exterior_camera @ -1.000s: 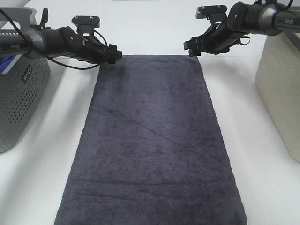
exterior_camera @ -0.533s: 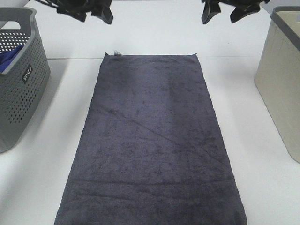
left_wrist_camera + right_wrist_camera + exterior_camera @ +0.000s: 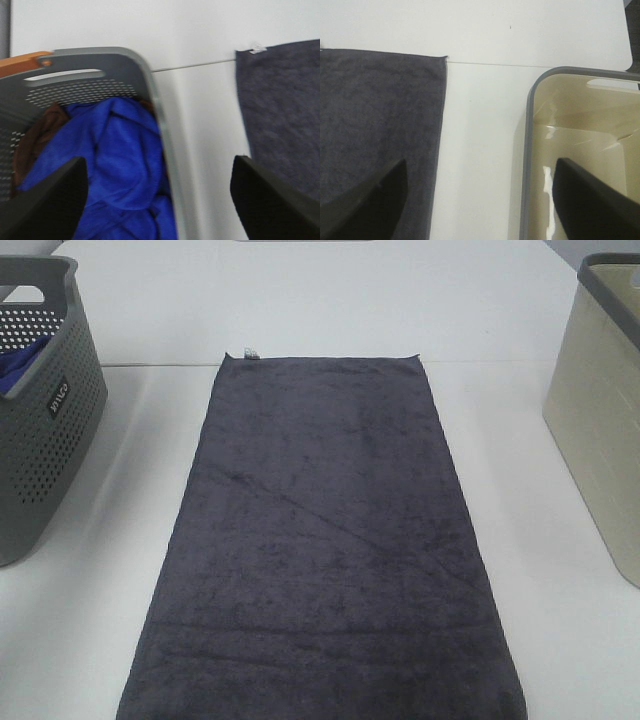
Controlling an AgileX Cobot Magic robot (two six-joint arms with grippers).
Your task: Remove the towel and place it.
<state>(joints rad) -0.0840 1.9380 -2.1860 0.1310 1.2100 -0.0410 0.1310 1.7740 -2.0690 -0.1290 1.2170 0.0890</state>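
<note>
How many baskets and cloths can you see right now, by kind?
Baskets: 2, a grey basket and a beige basket.
Cloths: 3, the towel flat on the table, plus a blue cloth and a brown cloth in the grey basket.
Total: 5.

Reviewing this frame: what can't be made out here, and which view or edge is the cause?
- Towel: its near end is cut off by the bottom edge of the high view.
- Beige basket: cropped by the right edge; the right wrist view shows only part of its inside.
- Grey basket: contents mostly hidden by its wall; the left wrist view is blurred, showing a blue cloth and something brown.
- White tag: too small to read.
</note>
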